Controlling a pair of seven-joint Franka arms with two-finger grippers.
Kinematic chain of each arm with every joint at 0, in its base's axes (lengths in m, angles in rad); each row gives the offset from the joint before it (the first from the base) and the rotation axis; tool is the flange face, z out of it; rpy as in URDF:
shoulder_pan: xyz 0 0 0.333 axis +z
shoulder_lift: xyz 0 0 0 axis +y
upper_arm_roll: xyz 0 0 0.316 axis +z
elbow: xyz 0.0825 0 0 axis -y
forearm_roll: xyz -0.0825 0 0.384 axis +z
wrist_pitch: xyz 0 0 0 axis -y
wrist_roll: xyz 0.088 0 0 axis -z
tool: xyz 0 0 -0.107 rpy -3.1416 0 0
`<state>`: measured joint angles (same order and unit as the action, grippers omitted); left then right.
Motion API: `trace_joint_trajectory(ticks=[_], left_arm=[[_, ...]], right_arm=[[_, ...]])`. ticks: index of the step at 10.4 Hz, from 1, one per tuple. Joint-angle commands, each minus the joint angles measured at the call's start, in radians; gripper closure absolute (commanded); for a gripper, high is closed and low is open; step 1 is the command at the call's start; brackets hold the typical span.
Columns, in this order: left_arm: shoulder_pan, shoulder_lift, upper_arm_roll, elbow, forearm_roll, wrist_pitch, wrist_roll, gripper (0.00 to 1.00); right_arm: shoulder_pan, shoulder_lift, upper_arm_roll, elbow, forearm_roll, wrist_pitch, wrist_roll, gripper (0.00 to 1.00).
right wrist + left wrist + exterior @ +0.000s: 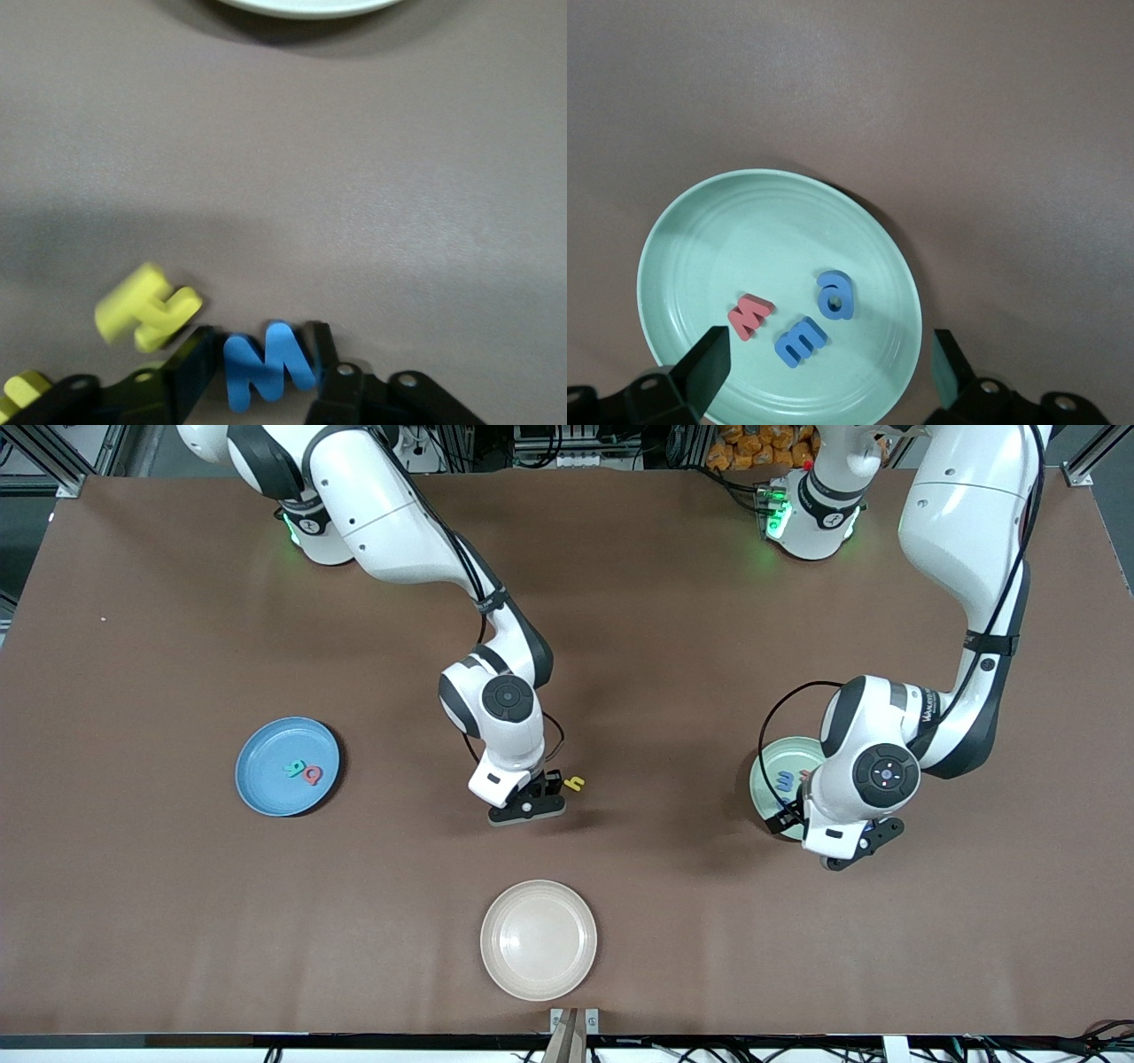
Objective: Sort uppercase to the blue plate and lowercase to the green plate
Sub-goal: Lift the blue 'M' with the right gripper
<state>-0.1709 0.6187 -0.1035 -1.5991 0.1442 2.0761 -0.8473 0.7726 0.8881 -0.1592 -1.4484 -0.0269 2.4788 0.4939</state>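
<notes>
A: Front view count?
B: Two letters on the blue plate [262, 775], three on the green plate [682, 257].
A: Right end effector [259, 372]?
B: Part open around the blue W [266, 363], low over the worktop [177, 912]; maybe two yellow letters beside it.
A: Left end effector [828, 372]?
B: Spread wide, empty, over the green plate.

A round beige plate [539, 940] with a raised rim rests upright on the brown table surface [177, 921], near the table edge closest to the front camera, midway between the table's two ends.
</notes>
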Motion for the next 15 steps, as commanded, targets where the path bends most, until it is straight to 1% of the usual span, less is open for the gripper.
trace_joint_trajectory(ticks=[1, 3, 5, 9, 11, 15], left_arm=[[-0.004, -0.008, 0.001, -0.005, 0.029, -0.002, -0.009, 0.00], [-0.004, -0.008, 0.001, -0.007, 0.029, -0.002, -0.009, 0.00], [-0.004, -0.008, 0.001, -0.007, 0.029, -0.002, -0.009, 0.00], [-0.004, -0.008, 0.001, -0.007, 0.029, -0.004, -0.009, 0.00], [-0.004, -0.010, 0.001, -0.007, 0.029, -0.004, -0.009, 0.00], [-0.009, -0.011, 0.001, -0.005, 0.028, -0.004, -0.009, 0.00]], right_arm=[[-0.007, 0.005, 0.006, -0.026, -0.016, 0.026, -0.009, 0.47], [-0.009, 0.005, 0.006, -0.029, -0.016, 0.028, -0.011, 0.49], [-0.010, 0.005, 0.007, -0.029, -0.016, 0.028, -0.028, 0.57], [-0.010, 0.005, 0.006, -0.026, -0.016, 0.028, -0.048, 0.70], [-0.012, 0.005, 0.006, -0.026, -0.016, 0.026, -0.067, 0.73], [-0.026, -0.003, 0.006, -0.017, -0.008, 0.014, -0.115, 0.74]])
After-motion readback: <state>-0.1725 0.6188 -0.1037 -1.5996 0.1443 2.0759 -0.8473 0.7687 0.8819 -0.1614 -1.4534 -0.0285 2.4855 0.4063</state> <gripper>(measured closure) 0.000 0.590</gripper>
